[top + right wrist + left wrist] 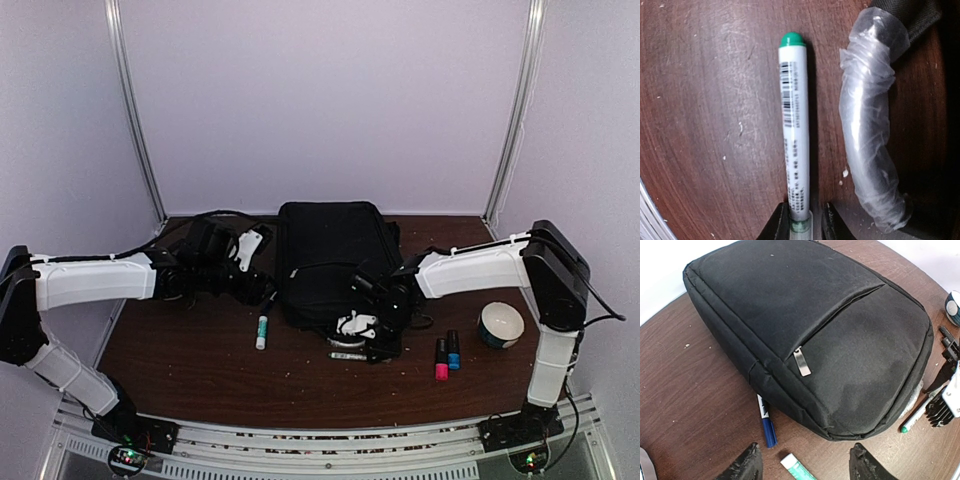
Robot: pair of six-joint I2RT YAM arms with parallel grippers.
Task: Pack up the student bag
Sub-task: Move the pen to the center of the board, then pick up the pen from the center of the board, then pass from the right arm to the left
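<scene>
Marker, smooth white cylinder, sits between narrow right pincer, grip unclear; left pincer gapes wide.

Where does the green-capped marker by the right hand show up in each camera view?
Top external: green-capped marker, lower centre, at the student bag's near edge.
Left wrist: marker at the right edge, slanting beside the bag's corner, cap lower left.
Right wrist: marker in the centre, running up the frame, cap on top.
Shared landmark: the student bag; right wrist shows only its plastic-wrapped handle.
</scene>
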